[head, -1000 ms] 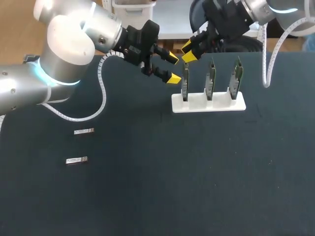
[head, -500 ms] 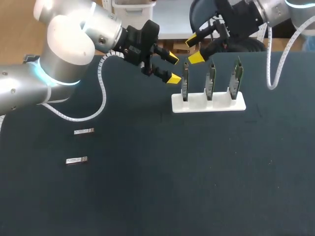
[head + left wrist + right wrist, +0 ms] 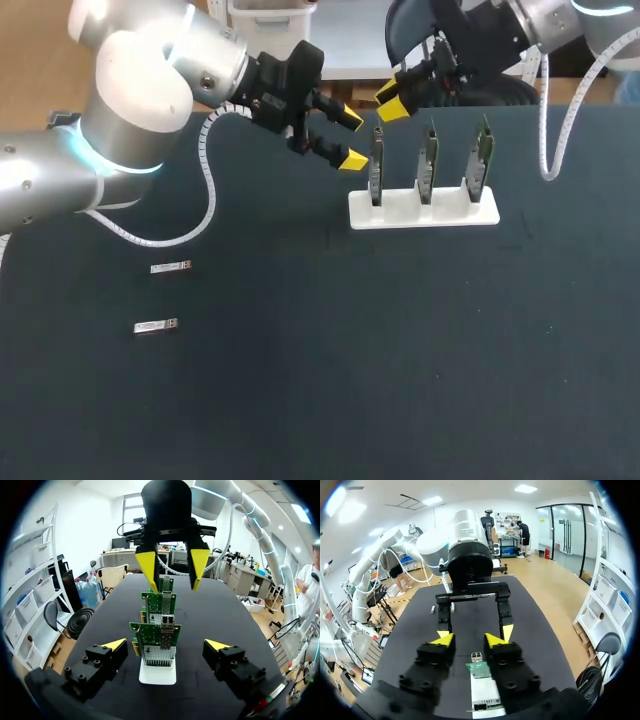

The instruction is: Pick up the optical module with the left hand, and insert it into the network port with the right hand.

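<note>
Our left pincer (image 3: 351, 138), spread, should quit the card rack (image 3: 423, 208) and straddle one optical module (image 3: 170, 267) squarely near the counter's (image 3: 400, 350) left edge; right pincer (image 3: 390, 102) hovers partly open.

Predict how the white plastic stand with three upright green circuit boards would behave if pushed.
The white plastic stand probably slides rather than rolls, its base lying flat. The tall green circuit boards may make it tip; it looks light.
</note>
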Controlling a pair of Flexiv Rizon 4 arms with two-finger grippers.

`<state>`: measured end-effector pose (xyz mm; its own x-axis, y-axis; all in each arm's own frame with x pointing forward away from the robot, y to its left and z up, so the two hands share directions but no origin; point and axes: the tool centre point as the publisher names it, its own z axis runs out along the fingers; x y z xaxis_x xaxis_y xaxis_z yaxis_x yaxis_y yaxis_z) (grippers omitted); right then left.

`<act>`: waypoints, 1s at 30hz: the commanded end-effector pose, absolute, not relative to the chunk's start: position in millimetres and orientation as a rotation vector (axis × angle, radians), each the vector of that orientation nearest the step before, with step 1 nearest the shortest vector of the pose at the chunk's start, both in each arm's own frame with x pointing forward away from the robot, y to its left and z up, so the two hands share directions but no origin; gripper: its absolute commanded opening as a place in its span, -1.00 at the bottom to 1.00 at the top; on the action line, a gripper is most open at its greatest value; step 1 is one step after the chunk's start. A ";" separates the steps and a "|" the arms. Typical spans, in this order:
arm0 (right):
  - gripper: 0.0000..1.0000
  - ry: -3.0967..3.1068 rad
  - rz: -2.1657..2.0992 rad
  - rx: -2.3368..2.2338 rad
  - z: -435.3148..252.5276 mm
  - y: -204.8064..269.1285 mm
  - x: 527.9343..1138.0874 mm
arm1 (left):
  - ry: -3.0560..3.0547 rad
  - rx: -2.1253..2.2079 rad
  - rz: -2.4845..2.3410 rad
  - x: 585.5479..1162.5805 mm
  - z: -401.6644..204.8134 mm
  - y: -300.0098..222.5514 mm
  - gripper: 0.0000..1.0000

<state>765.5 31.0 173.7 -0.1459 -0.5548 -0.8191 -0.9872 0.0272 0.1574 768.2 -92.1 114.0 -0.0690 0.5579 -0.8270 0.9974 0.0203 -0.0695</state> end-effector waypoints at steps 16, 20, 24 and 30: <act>-1.00 1.793 1.007 -1.571 156.8 36.2 770.9 | 1.694 1.596 -0.918 766.6 114.5 -91.9 1.00; -1.00 1.800 1.000 -1.575 154.8 36.5 771.2 | 1.694 1.596 -0.918 766.6 114.5 -91.9 1.00; -1.00 1.806 0.999 -1.570 152.8 36.7 771.2 | 1.694 1.596 -0.918 766.6 114.5 -91.9 1.00; -1.00 1.819 0.992 -1.576 148.0 37.4 770.6 | 1.694 1.596 -0.918 766.6 114.5 -91.9 1.00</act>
<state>768.9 35.7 149.4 -0.1762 -0.5889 -0.7888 -0.9819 0.0487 0.1830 768.2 -92.1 114.0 -0.0690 0.5579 -0.8270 0.9974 0.0203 -0.0695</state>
